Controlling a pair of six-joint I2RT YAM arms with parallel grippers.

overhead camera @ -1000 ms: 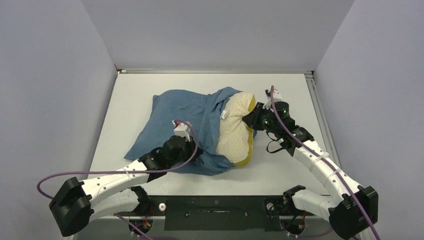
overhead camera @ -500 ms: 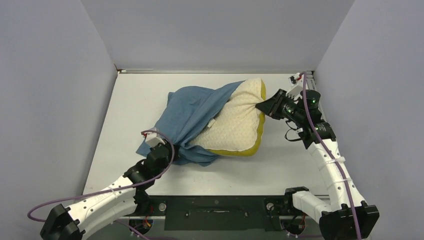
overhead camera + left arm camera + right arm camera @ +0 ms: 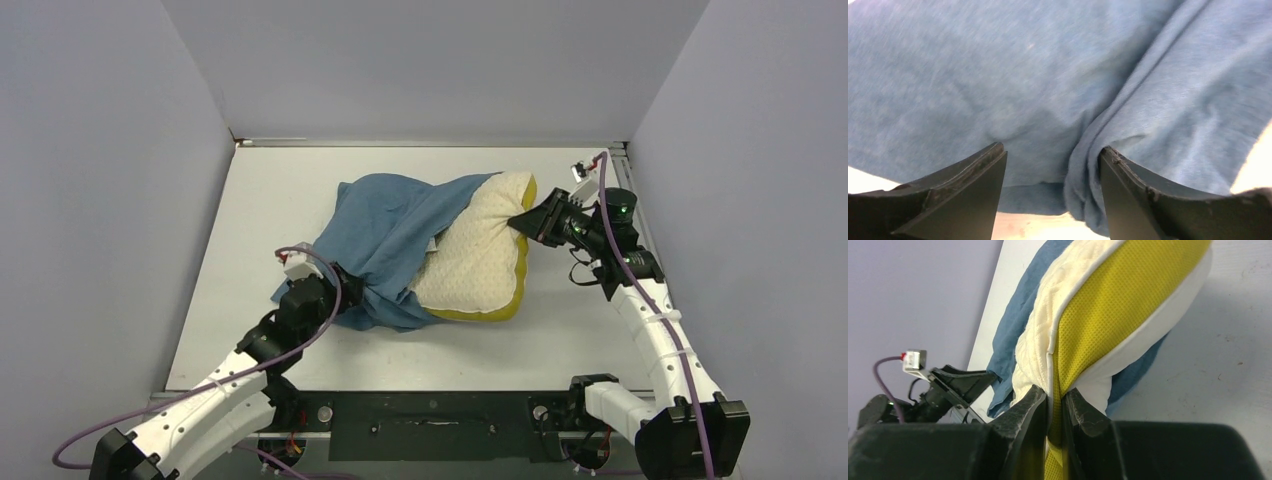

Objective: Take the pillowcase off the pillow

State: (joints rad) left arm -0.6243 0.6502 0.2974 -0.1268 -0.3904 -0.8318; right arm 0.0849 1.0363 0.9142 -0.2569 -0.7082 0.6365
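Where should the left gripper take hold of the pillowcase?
On the bunched fold at the near-left end of the pillowcase, coming from the left arm's side. The cloth gathers into a thick ridge there, right before the open left gripper, opposite the pillow edge the right gripper pinches.

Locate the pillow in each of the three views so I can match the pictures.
Top external: pillow right of centre, its left part inside the pillowcase, right tool pinching its right corner.
Left wrist: not clearly in view; the pillowcase fills the frame.
Right wrist: pillow at centre, yellow edge facing the camera, clamped in the right tool.
Shared landmark: the blue pillowcase.
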